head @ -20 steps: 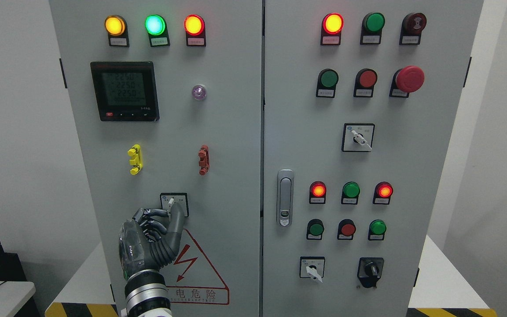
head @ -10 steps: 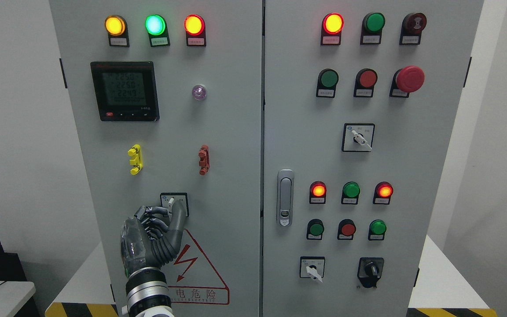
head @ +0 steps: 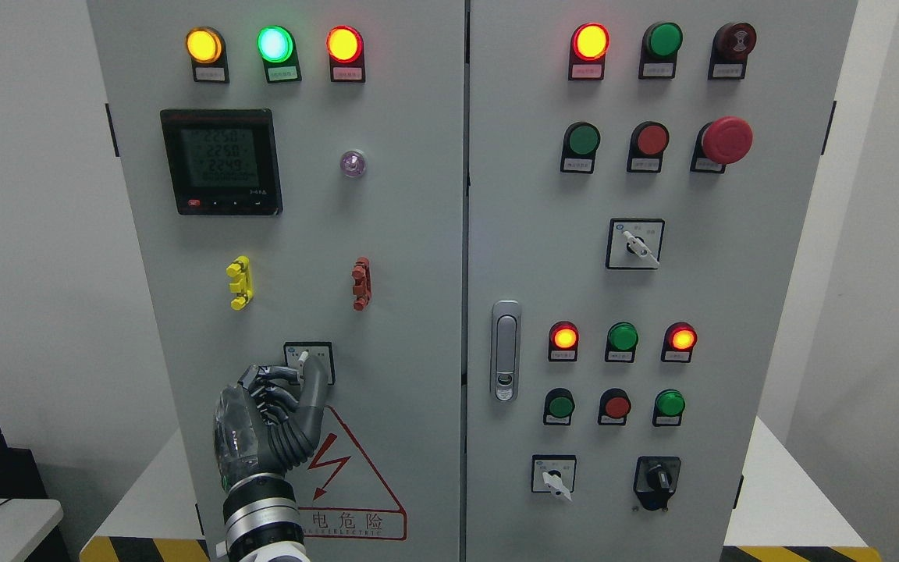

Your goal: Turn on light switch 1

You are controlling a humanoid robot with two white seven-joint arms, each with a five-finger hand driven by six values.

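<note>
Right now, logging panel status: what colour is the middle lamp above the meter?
Green, lit; the middle lamp shows in the head view.

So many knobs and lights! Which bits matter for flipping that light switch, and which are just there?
In the job:
- left hand, fingers curled at the switch
- rotary switch on the left door, above the warning triangle

Just there:
- three lit lamps along the top
- digital meter
- emergency stop button
- door latch

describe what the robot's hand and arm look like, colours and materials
Only the left hand shows. Its fingers are dark grey, segmented and ribbed, with black jointed linkages at the knuckles. The back of the hand has a clear glossy cover with dark parts visible beneath and a small green spot near its base. The wrist is a ringed silver metal cuff, with white casing below at the picture's bottom edge.
</note>
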